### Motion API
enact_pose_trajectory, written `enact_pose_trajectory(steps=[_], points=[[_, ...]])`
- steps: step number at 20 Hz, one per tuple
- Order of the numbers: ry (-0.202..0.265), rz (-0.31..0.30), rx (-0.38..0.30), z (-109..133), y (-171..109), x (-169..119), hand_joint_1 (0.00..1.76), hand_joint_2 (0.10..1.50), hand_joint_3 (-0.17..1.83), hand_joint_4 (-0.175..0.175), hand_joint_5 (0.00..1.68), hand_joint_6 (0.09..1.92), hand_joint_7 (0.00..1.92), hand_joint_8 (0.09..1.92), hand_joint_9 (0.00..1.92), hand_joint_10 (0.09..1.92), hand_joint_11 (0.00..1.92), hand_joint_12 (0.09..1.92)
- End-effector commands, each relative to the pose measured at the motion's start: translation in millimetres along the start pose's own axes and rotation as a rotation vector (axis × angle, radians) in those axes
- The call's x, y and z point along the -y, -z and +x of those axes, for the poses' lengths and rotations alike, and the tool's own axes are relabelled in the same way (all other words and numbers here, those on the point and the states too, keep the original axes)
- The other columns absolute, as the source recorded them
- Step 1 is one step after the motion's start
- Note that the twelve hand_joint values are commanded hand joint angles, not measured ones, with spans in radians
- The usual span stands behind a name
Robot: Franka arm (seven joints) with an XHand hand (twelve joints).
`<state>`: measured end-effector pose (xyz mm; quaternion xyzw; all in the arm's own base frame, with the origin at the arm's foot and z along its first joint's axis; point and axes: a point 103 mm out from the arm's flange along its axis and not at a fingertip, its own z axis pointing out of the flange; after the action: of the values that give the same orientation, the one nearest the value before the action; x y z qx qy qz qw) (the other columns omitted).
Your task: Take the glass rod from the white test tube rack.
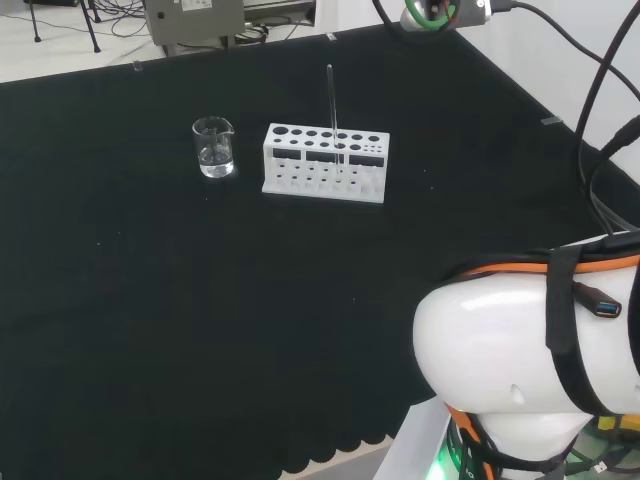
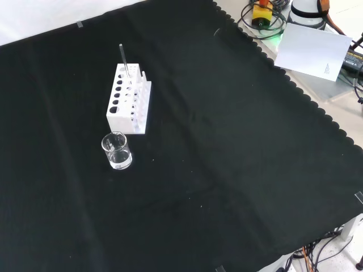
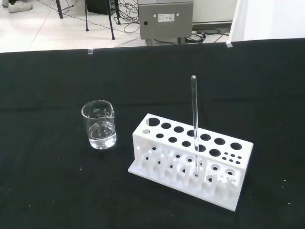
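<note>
- Small clear glass beaker [image 1: 214, 147], with a little clear liquid at its bottom: in the head view it stands at the left, just beside the rack and apart from it. I treat it as the thing to avoid, since my hand must pass nowhere near its rim on the way in.
- White plastic test tube rack [image 1: 325, 163], a long block with rows of round holes: it sits flat on the black cloth [image 1: 150, 320], to the right of the beaker in the head view and nearer my wrist camera than the beaker is.
- Thin clear glass rod [image 1: 331, 105]: it stands about upright in a hole near the middle of the rack, its upper length rising well clear of the top plate. The wrist view shows its lower end [image 3: 196, 172] down among the pegs of the base.
- White arm link [image 1: 520, 360], at the right of the head view: this is my own arm, well apart from the rack.
- My hand: I cannot tell whether its fingers are apart or together.
- Step in hand, as I judge it: the approach. I would bring the hand to the free upper part of the rod, pinch it there, and lift straight up along the rod's own line, so that it neither levers against the hole nor drags the light rack over.
</note>
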<state>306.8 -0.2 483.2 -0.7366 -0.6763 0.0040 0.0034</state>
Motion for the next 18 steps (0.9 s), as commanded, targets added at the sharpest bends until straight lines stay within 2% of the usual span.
enact_pose_trajectory(steps=[1,4,9,11,14,18], points=[[-0.003,-0.005,0.008,-0.6,-1.1,-0.8,0.57,0.84,0.64,-0.118,0.04,0.1,0.0,0.39,0.0,0.64,0.0,1.05],[-0.004,-0.003,0.002,-2.0,-3.2,-1.6,0.56,0.91,0.51,-0.117,0.06,0.09,0.0,0.38,0.0,0.63,0.0,1.08],[0.003,-0.007,0.025,-0.4,-6.7,-6.2,0.56,0.92,0.47,-0.118,0.07,0.09,0.0,0.39,0.0,0.65,0.0,1.11],[0.004,-0.016,0.031,-1.4,-9.0,-9.6,0.56,0.93,0.46,-0.118,0.08,0.09,0.0,0.43,0.01,0.76,0.0,1.24],[0.007,-0.026,0.029,-3.7,-10.3,-11.8,0.55,0.93,0.47,-0.122,0.11,0.09,0.0,0.63,0.13,0.88,0.05,1.44],[0.033,-0.003,0.023,-10.6,-18.4,-28.9,0.56,0.92,0.49,-0.133,0.16,0.09,0.01,0.85,0.29,0.91,0.23,1.45]])
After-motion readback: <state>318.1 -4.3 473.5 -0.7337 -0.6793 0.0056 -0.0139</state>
